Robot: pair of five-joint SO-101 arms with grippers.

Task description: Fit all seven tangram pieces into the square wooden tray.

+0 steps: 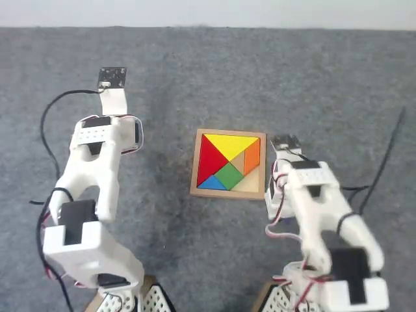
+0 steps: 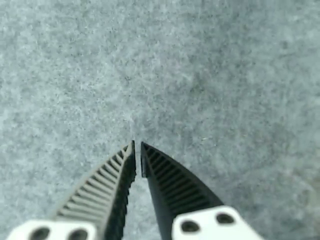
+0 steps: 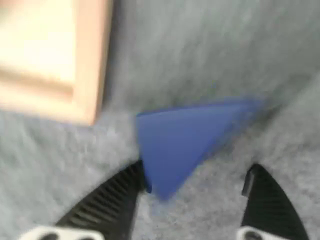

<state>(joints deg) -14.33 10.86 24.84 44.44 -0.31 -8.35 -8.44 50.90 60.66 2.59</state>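
Left gripper (image 2: pixel 137 145): fingers pressed together with nothing between them, over grey carpet (image 2: pixel 200 75).
Right gripper (image 3: pixel 196 175): fingers spread. One blue triangle (image 3: pixel 185 135) lies between them, touching one finger.
Tray (image 3: pixel 92 60): one, just beyond the right gripper, its corner near the triangle.
Pieces in tray: five counted, yellow (image 1: pixel 229 144), red (image 1: pixel 209 162), green (image 1: pixel 229 175), orange (image 1: pixel 252 157) and light blue (image 1: pixel 211 184).

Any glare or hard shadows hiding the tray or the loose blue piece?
High view: soft, even light, no glare on the tray, only faint shadows on the grey mat. Left wrist view: shut left hand over evenly lit mat, no hard shadow. Right wrist view: the tray's light wood looks washed pale; the blue triangle, by the open right hand, shows no glare.
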